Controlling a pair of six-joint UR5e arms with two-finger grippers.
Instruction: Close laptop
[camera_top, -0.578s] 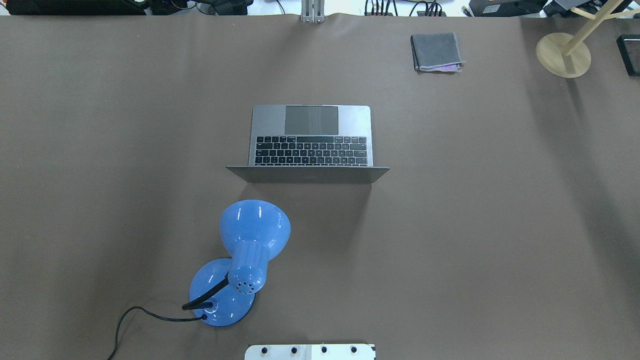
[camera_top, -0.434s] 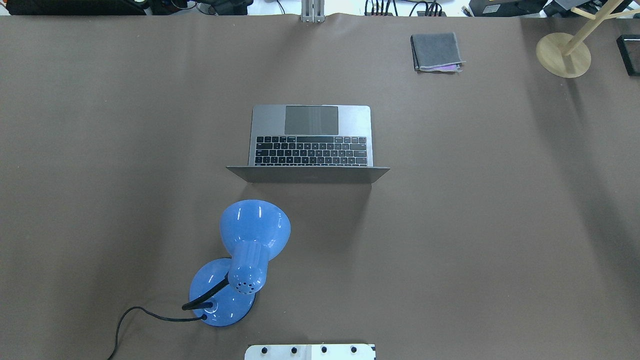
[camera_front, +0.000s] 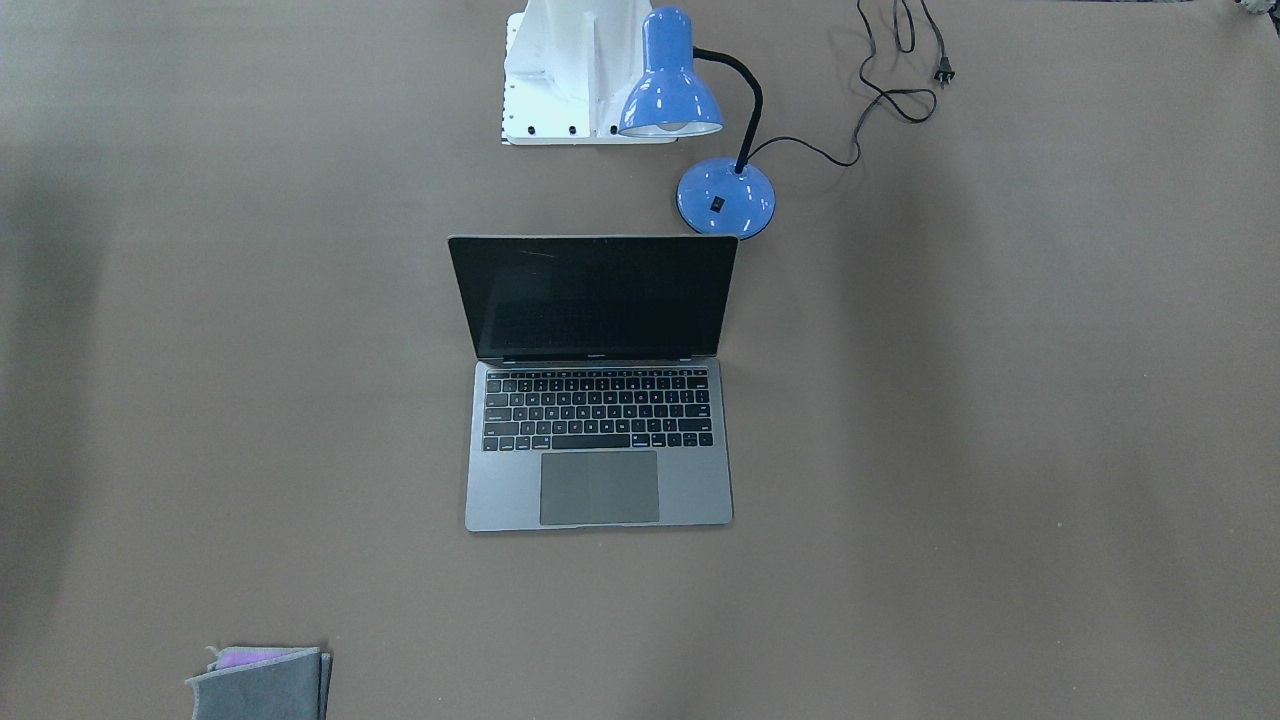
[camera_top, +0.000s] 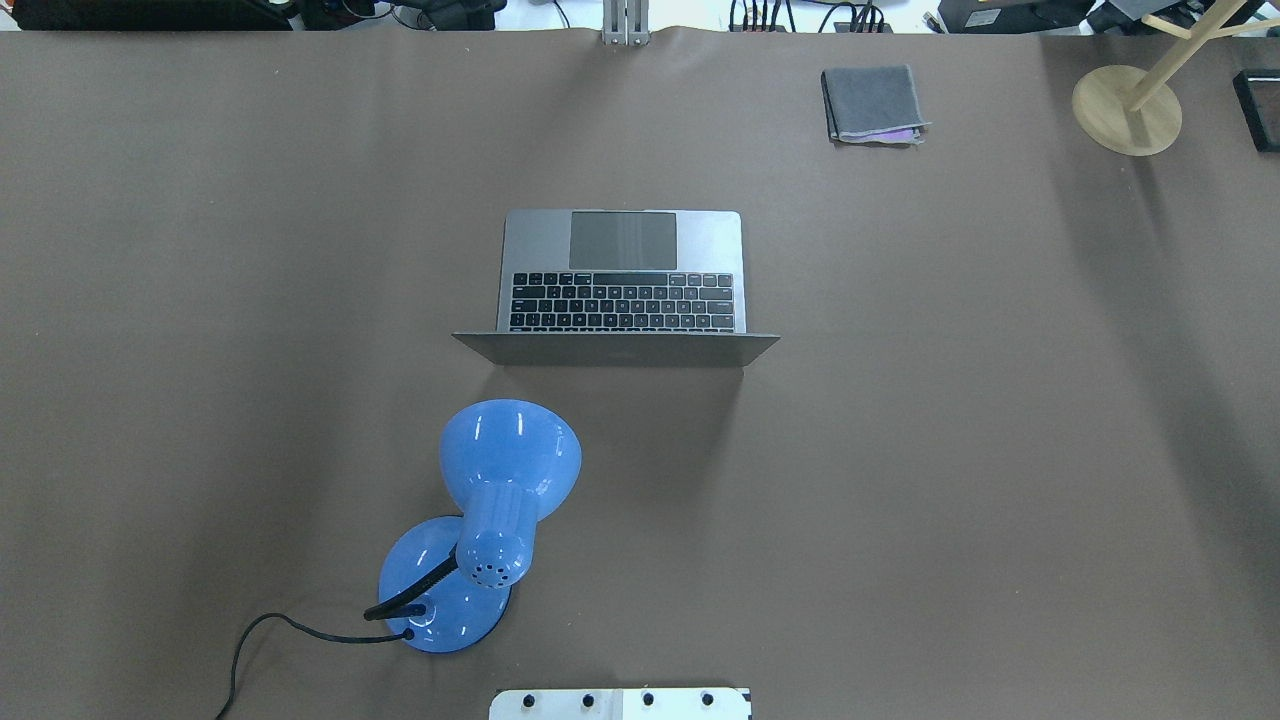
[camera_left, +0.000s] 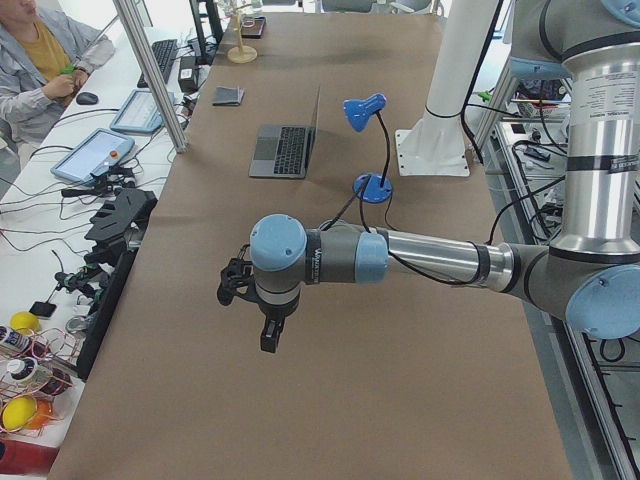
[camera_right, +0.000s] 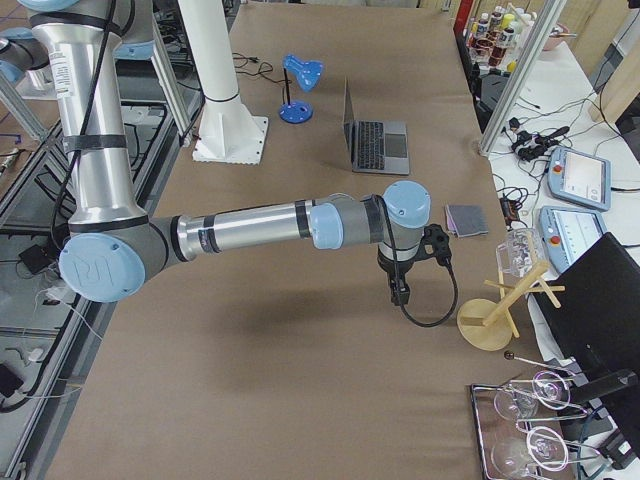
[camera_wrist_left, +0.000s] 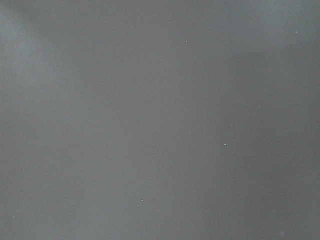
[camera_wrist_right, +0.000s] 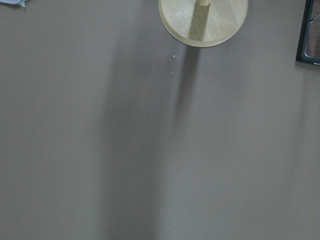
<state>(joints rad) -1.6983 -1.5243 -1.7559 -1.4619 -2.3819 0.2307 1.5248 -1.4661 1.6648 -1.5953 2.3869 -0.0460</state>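
The space-grey laptop (camera_top: 620, 270) stands open in the middle of the table, its lid upright. The front-facing view shows its black screen (camera_front: 595, 297), black keys and trackpad. It also shows in the left side view (camera_left: 285, 150) and the right side view (camera_right: 378, 145). My left gripper (camera_left: 270, 335) hangs over bare table far from the laptop, seen only in the left side view. My right gripper (camera_right: 400, 292) hangs over the table near the wooden stand, seen only in the right side view. I cannot tell whether either is open or shut.
A blue desk lamp (camera_top: 510, 460) stands just behind the laptop's lid, towards the robot's left, its cord trailing off. A folded grey cloth (camera_top: 872, 103) lies at the far right. A wooden stand (camera_top: 1127, 108) and a black object (camera_top: 1258, 105) are at the far right corner.
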